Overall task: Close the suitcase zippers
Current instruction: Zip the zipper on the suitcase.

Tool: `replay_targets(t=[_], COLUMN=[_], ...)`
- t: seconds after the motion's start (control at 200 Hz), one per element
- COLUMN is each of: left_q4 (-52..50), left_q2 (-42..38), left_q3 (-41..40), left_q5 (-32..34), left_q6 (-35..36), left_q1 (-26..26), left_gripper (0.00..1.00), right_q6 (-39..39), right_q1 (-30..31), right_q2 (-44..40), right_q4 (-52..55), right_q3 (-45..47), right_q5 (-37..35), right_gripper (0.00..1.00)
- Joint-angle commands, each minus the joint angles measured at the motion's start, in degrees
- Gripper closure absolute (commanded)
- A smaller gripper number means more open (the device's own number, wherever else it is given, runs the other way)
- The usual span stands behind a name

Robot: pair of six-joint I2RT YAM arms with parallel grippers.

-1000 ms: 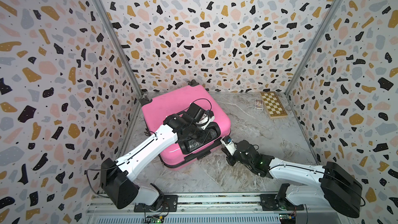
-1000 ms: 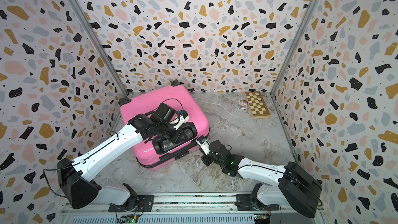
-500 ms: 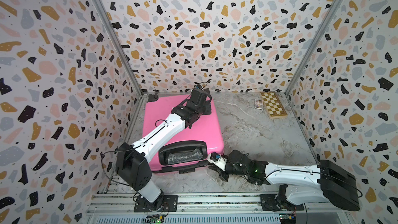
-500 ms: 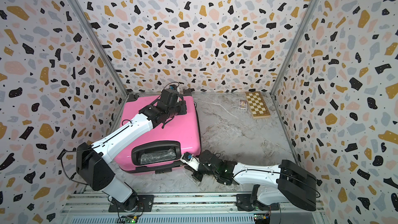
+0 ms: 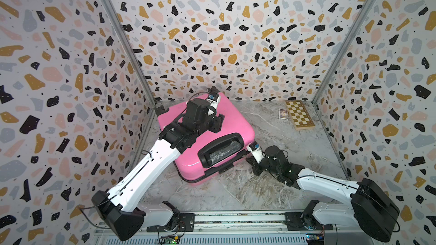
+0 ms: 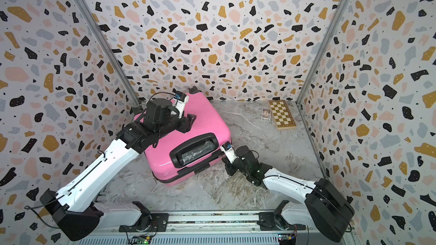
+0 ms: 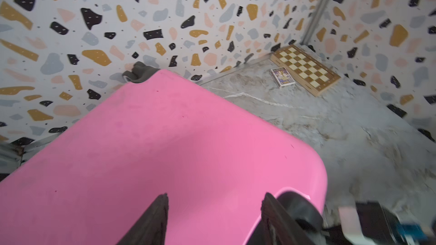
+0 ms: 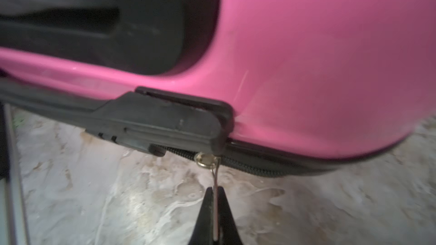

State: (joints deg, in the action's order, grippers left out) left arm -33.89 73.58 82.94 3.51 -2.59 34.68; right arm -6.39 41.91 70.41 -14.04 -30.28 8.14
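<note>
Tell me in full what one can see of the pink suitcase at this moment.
The suitcase is a small glossy pink hard shell, closed, lying flat and turned askew on the marble table near the back left corner. On top is a black handle recess; a dark wheel shows at a far corner. A black zipper band runs round the seam. The right gripper is shut on its metal zipper pull; the left gripper is open over the shell.

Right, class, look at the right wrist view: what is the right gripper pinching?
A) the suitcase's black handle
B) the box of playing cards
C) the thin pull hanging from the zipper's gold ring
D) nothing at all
C: the right gripper is shut on the thin pull that runs up to the gold ring on the zipper.
</note>
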Motion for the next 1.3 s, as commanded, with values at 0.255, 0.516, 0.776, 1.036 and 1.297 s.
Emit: replay_targets(t=[0.255,0.516,0.776,1.036,1.297], left_q4=[-15.1,-17.8,-20.1,-26.2,-25.7], left_q2=[4.4,6.2,12.9,22.0,21.0], left_q3=[-0.3,-2.3,0.3,7.2,15.3], left_q5=[-12.8,-8.6,-3.5,0.1,6.4], left_q6=[4.5,2.3,6.4,9.5,9.6], left_q1=[4.8,10.7,12.1,12.7,12.7], left_gripper=[0.41,0.42,0.44,0.84,1.00], right_q6=[1.4,1.0,1.2,2.0,3.6], right_q1=[-4.3,-4.3,-4.3,-4.3,-3.6], right_q2=[1.0,2.1,1.3,-1.8,-5.0], right_q4=[1.0,1.0,1.4,1.7,1.7], right_q3=[-4.6,-5.1,-5.7,-4.9,-1.0], right_q5=[2.5,2.9,4.1,7.0,9.8], right_gripper=[1.00,1.00,1.00,1.00,1.00])
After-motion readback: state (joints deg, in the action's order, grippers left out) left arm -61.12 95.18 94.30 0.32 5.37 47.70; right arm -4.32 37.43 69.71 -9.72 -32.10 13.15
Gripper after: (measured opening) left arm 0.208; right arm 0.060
